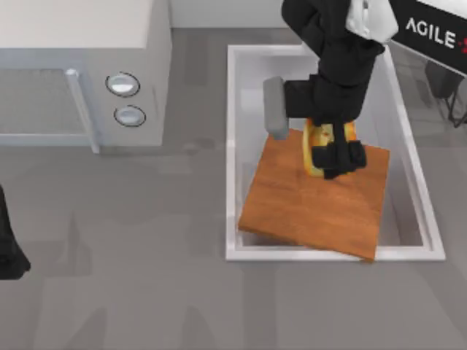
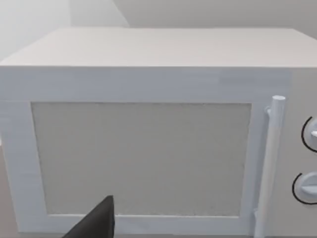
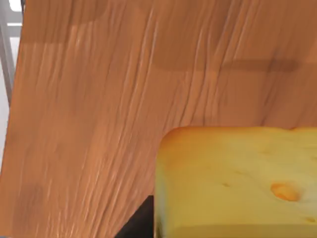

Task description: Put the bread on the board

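The bread [image 1: 315,148], a small golden-yellow block, is at the far edge of the orange-brown wooden board [image 1: 306,208]. My right gripper [image 1: 334,157] reaches down from the far side and is shut on the bread. The right wrist view shows the bread [image 3: 237,183] close up, just above the grained board [image 3: 99,109], with a dark fingertip [image 3: 138,220] beside it. I cannot tell whether the bread touches the board. My left gripper [image 1: 9,251] is parked at the table's left edge.
The board lies tilted inside a white rectangular sink basin [image 1: 232,146] on the right half of the table. A white microwave [image 1: 80,73] with two round knobs stands at the back left, and its door [image 2: 143,158] faces the left wrist camera.
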